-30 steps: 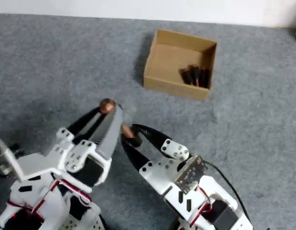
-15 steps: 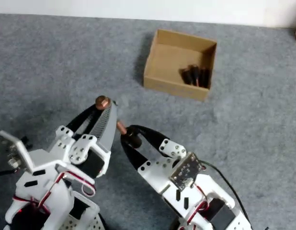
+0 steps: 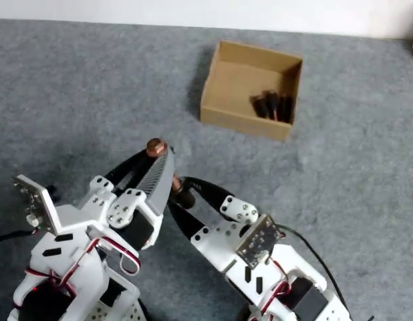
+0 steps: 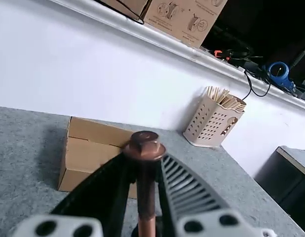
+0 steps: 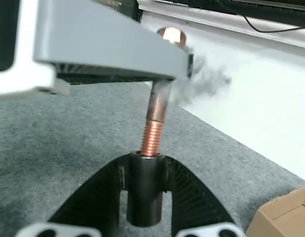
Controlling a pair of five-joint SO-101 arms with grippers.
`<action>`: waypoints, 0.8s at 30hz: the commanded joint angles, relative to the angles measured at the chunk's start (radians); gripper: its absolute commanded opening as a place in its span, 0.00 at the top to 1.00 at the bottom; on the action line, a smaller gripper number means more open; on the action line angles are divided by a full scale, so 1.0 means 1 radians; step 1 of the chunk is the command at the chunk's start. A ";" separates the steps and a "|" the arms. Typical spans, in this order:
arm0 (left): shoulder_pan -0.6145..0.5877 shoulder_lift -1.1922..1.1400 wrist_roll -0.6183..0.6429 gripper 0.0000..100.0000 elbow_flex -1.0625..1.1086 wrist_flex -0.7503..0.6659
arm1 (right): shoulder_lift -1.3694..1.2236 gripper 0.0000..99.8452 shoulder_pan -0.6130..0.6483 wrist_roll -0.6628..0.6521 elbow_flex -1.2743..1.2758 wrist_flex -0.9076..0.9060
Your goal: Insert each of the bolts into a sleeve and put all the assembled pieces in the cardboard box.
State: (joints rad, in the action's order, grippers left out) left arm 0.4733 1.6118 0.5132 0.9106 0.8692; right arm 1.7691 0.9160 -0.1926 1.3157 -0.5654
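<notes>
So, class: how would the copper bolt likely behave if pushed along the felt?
The bolt is probably stiff: its metal shank looks straight. It would likely roll in an arc, given the wider flanged head. The grey felt may slow it.

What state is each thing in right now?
Left gripper: shut on bolt.
Right gripper: shut on sleeve.
Bolt: tip at the sleeve's mouth, shank outside.
Box: open, dark pieces inside.
</notes>
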 commanded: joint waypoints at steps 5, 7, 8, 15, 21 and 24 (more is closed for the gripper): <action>0.048 0.001 -0.008 1.00 -0.005 0.152 | 0.005 1.00 -0.030 -0.005 -0.016 0.025; 0.050 0.001 -0.008 1.00 -0.005 0.172 | 0.008 1.00 -0.030 -0.005 -0.018 0.025; 0.050 0.001 -0.008 1.00 -0.005 0.181 | 0.008 1.00 -0.030 -0.005 -0.018 0.025; 0.058 0.002 -0.009 1.00 0.038 0.273 | 0.010 1.00 -0.030 -0.005 -0.018 0.025; 0.058 0.002 -0.011 0.99 0.030 0.275 | 0.004 1.00 -0.028 -0.005 -0.018 0.025; 0.058 0.002 -0.021 0.88 0.021 0.279 | 0.002 1.00 -0.027 -0.005 -0.015 0.027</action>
State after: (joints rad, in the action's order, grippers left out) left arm 0.5209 1.6134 0.5117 0.9475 1.1224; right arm 1.7660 0.9053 -0.1895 1.3218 -0.5669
